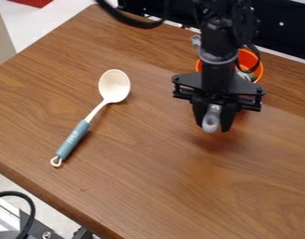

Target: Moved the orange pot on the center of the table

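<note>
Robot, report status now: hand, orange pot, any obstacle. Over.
Hand closed on grey handle. Orange pot behind the arm, partly hidden. Spoon to the left, apart; probably not in the way.

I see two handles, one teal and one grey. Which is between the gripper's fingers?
The grey handle, in the gripper near the orange pot. The teal handle, on the spoon, lies on the table.

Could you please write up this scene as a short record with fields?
surface: brown wooden table
pot: orange pot, toward the far right, partly hidden by the arm
pot contents: something greenish and pale, unclear
hand: black hand, pointing down, closed on a grey handle
handle joined to pot: cannot tell, the arm covers that part
utensil: cream spoon with blue-green grip, lying at left
</note>
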`<state>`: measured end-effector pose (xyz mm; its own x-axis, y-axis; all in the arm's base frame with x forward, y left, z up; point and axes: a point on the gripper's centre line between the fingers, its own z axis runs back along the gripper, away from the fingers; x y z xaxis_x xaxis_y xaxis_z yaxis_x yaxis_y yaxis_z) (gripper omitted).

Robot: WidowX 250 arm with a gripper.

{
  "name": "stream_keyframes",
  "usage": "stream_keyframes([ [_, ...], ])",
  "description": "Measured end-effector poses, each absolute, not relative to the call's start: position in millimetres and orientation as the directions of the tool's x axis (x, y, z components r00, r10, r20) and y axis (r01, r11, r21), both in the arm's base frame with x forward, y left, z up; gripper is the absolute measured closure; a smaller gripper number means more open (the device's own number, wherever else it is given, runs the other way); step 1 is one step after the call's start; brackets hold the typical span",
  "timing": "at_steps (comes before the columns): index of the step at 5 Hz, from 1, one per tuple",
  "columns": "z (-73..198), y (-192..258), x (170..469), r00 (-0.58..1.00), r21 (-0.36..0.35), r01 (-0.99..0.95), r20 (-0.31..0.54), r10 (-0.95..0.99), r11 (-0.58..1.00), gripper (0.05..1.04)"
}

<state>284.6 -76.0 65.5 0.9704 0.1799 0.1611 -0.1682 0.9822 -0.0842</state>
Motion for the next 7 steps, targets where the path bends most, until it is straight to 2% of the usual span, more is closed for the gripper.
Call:
stream_keyframes([
  [3,54.4,-73.2,202.5,0.992,-0.060,0.025,0.124,-0.017,0.998,0.727],
  [5,50.0,-76.3,174.8,0.991,-0.056,0.101,0.089,-0.096,0.993,0.727],
  [6,51.7,-77.9,173.7,0.994,-0.071,0.090,0.065,-0.085,0.993,0.680],
  [7,56.2,-77.6,180.7,0.999,-0.092,0.036,-0.006,-0.037,0.995,0.407],
])
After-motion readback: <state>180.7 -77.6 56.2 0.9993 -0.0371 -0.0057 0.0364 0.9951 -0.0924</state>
